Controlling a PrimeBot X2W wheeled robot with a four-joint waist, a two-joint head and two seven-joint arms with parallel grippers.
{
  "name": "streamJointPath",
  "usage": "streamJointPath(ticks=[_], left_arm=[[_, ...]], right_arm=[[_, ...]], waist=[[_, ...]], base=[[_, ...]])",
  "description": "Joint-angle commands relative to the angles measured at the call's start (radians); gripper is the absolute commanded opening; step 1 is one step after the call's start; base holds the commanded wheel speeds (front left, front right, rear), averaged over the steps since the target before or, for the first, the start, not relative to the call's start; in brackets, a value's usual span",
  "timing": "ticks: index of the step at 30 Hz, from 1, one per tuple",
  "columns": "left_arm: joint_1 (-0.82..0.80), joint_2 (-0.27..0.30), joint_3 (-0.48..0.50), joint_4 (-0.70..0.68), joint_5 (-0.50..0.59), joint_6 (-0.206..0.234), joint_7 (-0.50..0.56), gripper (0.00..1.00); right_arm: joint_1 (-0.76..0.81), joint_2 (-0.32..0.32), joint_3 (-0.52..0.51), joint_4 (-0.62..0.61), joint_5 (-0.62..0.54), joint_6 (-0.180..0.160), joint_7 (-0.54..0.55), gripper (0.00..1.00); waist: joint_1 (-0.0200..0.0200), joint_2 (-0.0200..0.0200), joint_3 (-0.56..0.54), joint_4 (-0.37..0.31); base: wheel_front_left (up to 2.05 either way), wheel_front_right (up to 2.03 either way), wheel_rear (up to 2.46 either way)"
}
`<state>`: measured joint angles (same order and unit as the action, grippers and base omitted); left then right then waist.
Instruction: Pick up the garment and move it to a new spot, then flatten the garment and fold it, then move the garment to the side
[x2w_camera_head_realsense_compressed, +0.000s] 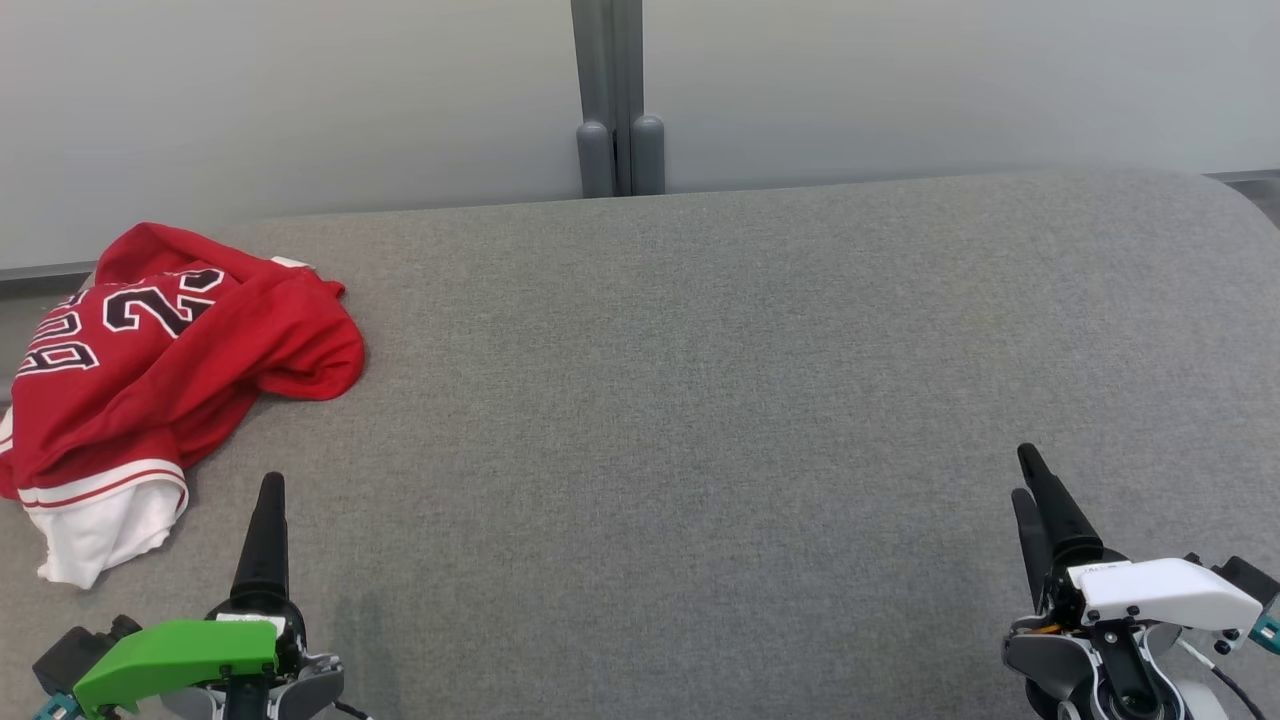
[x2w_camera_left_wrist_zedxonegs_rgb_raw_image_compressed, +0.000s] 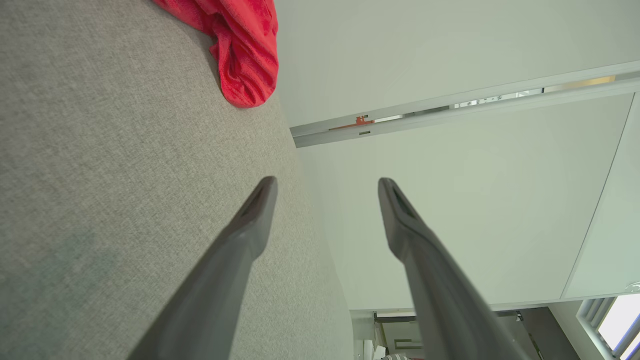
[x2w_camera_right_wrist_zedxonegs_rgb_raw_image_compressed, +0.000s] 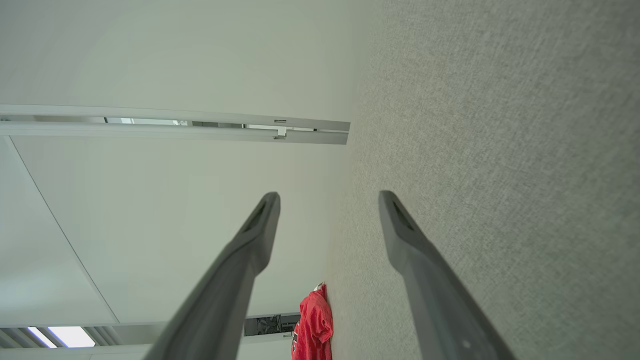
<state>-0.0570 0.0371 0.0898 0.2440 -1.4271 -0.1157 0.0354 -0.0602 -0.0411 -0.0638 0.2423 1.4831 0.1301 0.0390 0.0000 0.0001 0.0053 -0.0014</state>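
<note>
The red jersey lies crumpled at the left edge of the frame on the grey surface. It looks light, limp and probably slick, so pinch a raised fold. The left pincer and right pincer, 2 in all, gape wide, holding nothing.

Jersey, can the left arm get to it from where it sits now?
Probably yes. The jersey lies just ahead and left of the open left gripper, nothing standing between them on the grey surface.
</note>
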Motion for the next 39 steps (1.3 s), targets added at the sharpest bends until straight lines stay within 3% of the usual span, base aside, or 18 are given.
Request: streamJointPath(ticks=[1,27,39], left_arm=[[-0.018,0.006,-0.004,-0.027,0.043,0.007,-0.011,1.0],[-0.003,0.012,-0.052,-0.083,0.585,0.059,-0.111,1.0],[0.009,0.018,-0.074,-0.082,0.765,0.076,-0.147,1.0]], right_arm=[[-0.014,-0.008,0.005,-0.025,-0.036,0.0,-0.014,1.0],[-0.013,-0.027,0.084,-0.081,-0.498,0.0,-0.114,1.0],[-0.01,-0.034,0.117,-0.082,-0.644,0.0,-0.151,1.0]], waist=[[0.0,-0.0001,0.0,0.0],[0.0,-0.0001,0.004,0.006],[0.0,-0.0001,0.002,0.006]], base=[[0.0,0.0,0.0],[0.0,0.0,0.0],[0.0,0.0,0.0]])
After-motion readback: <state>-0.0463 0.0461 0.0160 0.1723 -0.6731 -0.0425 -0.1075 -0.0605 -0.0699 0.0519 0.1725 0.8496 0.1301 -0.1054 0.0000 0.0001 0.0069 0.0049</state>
